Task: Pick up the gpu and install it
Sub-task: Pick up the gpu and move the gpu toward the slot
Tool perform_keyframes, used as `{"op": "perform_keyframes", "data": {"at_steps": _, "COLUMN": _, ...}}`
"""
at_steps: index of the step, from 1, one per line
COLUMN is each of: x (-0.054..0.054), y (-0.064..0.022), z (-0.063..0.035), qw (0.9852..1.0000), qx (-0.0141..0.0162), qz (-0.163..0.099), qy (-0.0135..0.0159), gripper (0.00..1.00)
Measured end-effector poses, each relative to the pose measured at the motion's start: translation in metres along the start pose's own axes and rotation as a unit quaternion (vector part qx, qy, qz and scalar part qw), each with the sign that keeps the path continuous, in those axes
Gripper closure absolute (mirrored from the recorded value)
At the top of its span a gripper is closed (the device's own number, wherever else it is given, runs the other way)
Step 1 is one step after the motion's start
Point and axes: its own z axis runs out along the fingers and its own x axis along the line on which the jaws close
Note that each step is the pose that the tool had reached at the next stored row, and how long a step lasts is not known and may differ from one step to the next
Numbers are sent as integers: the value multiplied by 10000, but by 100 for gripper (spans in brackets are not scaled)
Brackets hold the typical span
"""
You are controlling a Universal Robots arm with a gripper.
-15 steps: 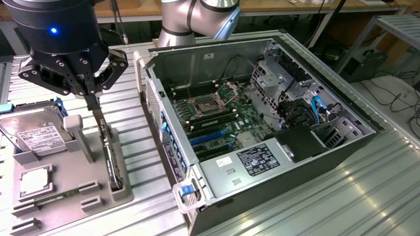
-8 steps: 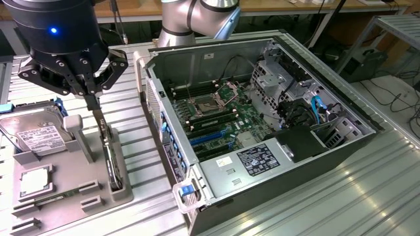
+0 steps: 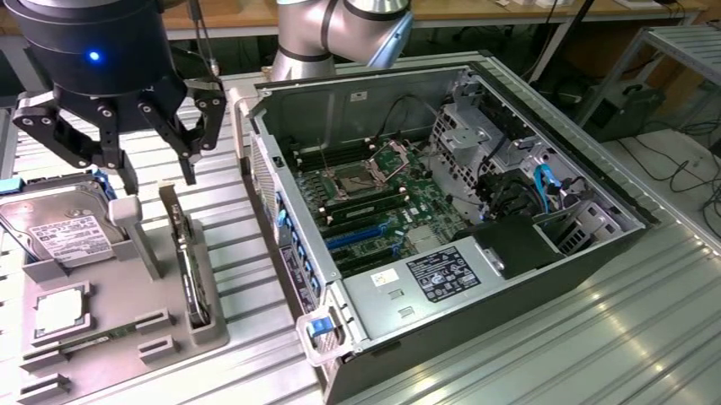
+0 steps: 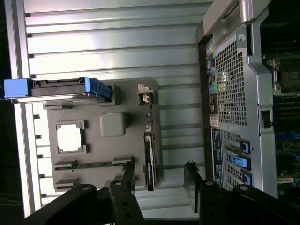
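The gpu (image 3: 187, 261) stands on its long edge in a slot of the grey holder tray (image 3: 113, 342), at the exterior view's left beside the open computer case (image 3: 372, 295). Seen from the wrist, the gpu (image 4: 150, 154) is a thin dark strip, edge on, with its silver bracket at one end. My gripper (image 3: 158, 177) hangs just above the card's far end, open, with nothing between its fingers. In the wrist view the gripper (image 4: 159, 168) has one finger (image 4: 127, 176) on each side of the card's line, not touching it.
The tray also holds a silver hard drive (image 3: 56, 228) with a white label and a square CPU chip (image 3: 56, 310). Inside the case, the motherboard shows blue slots (image 3: 360, 236). The case wall (image 4: 234, 93) stands close beside the tray on a ribbed metal table (image 3: 631, 337).
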Motion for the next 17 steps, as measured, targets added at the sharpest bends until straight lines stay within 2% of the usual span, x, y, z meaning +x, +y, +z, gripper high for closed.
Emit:
{"op": "perform_keyframes", "data": {"at_steps": 4, "x": -8, "y": -135, "z": 50, "qw": 10000, "qx": 1, "qz": -59, "qy": 3, "gripper": 45}}
{"op": "perform_keyframes", "data": {"at_steps": 7, "x": -6, "y": -144, "z": 117, "qw": 9999, "qx": 0, "qz": -105, "qy": 5, "gripper": 45}}
{"op": "perform_keyframes", "data": {"at_steps": 9, "x": -4, "y": -147, "z": 190, "qw": 9993, "qx": -7, "qz": -370, "qy": 17, "gripper": 45}}
{"op": "perform_keyframes", "data": {"at_steps": 11, "x": -3, "y": -149, "z": 224, "qw": 9988, "qx": -9, "qz": -481, "qy": 22, "gripper": 45}}
{"op": "perform_keyframes", "data": {"at_steps": 13, "x": -2, "y": -156, "z": 296, "qw": 9987, "qx": -11, "qz": -513, "qy": 23, "gripper": 44}}
{"op": "perform_keyframes", "data": {"at_steps": 14, "x": 1, "y": -153, "z": 319, "qw": 9987, "qx": -10, "qz": -512, "qy": 23, "gripper": 38}}
{"op": "perform_keyframes", "data": {"at_steps": 17, "x": 9, "y": -116, "z": 400, "qw": 9987, "qx": -11, "qz": -504, "qy": 21, "gripper": 38}}
